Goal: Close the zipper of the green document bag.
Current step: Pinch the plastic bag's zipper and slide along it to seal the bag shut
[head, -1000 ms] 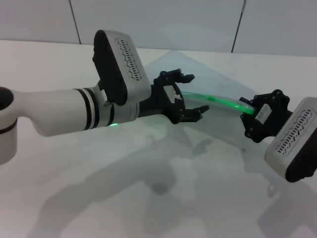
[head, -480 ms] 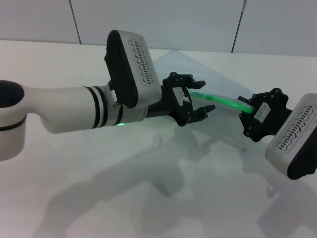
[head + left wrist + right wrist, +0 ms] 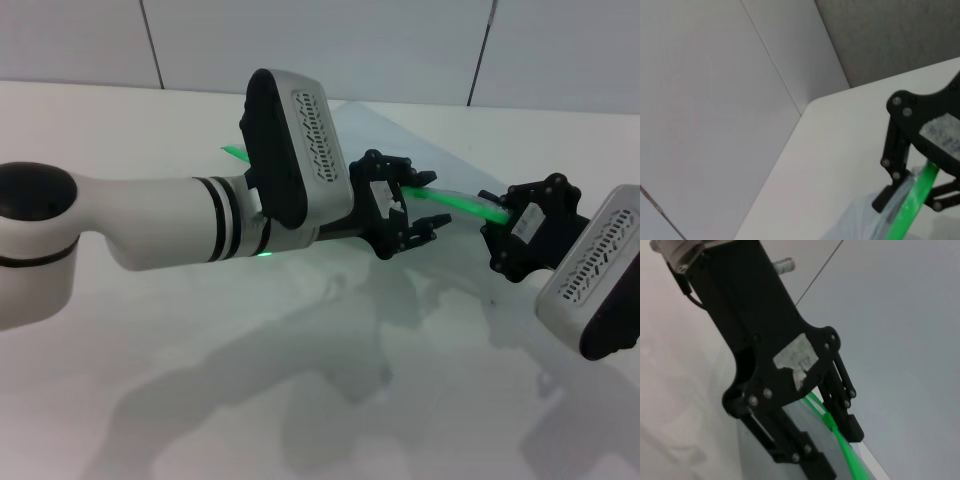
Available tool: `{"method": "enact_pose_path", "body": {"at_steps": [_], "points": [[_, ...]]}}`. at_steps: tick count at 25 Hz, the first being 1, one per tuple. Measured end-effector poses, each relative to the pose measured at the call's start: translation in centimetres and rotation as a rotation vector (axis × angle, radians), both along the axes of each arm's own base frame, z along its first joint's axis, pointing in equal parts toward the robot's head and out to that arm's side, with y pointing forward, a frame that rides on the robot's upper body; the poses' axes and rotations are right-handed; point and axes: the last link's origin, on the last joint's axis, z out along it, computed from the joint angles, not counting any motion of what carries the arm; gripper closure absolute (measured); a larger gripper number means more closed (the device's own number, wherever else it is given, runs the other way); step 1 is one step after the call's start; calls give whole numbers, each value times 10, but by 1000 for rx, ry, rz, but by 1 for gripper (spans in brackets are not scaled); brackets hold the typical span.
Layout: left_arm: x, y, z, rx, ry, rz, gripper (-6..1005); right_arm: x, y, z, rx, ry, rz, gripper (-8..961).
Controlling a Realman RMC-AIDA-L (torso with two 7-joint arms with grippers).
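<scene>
The green document bag (image 3: 395, 135) lies translucent on the white table, its zipper (image 3: 468, 204) a bright green strip raised off the surface. My left gripper (image 3: 418, 202) is open, one finger above the strip and one below. At the strip's right end my right gripper (image 3: 497, 222) is shut on the zipper. In the right wrist view the zipper (image 3: 850, 457) runs between the black fingers of the left gripper (image 3: 837, 445). The left wrist view shows the right gripper (image 3: 912, 200) farther off, pinching the zipper (image 3: 920, 185) above the bag (image 3: 855, 227).
The white table (image 3: 150, 400) spreads wide in front and to the left. A panelled wall (image 3: 320, 50) stands close behind the bag. My bulky left forearm (image 3: 180, 225) reaches across the middle and hides part of the bag.
My left gripper has slid right along the zipper toward the right gripper. The strip, sagging in a curve before, now runs straight, and its far left end shows behind the left arm.
</scene>
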Motion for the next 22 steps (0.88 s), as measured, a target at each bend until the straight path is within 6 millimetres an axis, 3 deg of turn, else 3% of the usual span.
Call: {"method": "enact_pose_path", "body": {"at_steps": [10, 22], "points": [[-1, 3, -11, 71, 87, -19, 573, -1, 0, 0, -1, 0, 3, 886], [-2, -1, -13, 67, 85, -21, 576, 0, 1, -1, -2, -2, 0, 880]]}}
